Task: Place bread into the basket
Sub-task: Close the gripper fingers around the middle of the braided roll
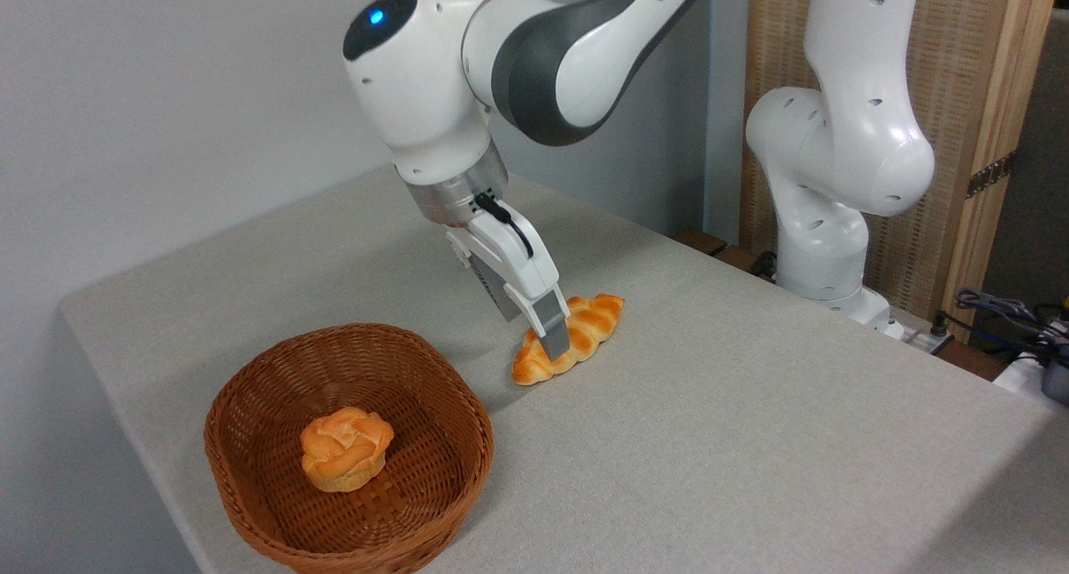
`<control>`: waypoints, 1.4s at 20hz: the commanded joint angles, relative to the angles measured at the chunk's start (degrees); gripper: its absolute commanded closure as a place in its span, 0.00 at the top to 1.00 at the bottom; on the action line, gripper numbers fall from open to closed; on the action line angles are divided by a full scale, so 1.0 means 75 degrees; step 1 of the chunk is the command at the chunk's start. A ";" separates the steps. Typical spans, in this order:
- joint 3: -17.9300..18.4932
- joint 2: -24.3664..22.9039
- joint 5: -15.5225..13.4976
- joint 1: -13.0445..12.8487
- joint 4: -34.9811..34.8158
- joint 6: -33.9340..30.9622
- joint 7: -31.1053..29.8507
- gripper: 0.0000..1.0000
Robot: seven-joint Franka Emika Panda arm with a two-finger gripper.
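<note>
While the claw (552, 340) sits down over the middle of the bread (570, 338) on the table (752, 440), centre frame, it stands spread, not pinching. Risks: off-centre grip lets the loaf pivot or slip; carried low, it could clip the rim of the basket (250, 373), lower left, or land on the bun (346, 449).

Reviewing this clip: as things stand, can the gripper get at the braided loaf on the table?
Probably yes. The gripper is already down at the braided loaf, one finger in front of its middle. Nothing lies between them; the basket and its bun sit apart. The jaws have not closed.
</note>
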 commanded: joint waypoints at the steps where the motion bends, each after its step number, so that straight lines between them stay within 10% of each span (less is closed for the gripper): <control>1: 0.0026 -0.0161 0.0022 -0.0167 -0.0197 -0.0165 -0.0140 1.00; 28: -0.0091 0.0249 0.0139 -0.0343 -0.0372 -0.0271 -0.0105 0.98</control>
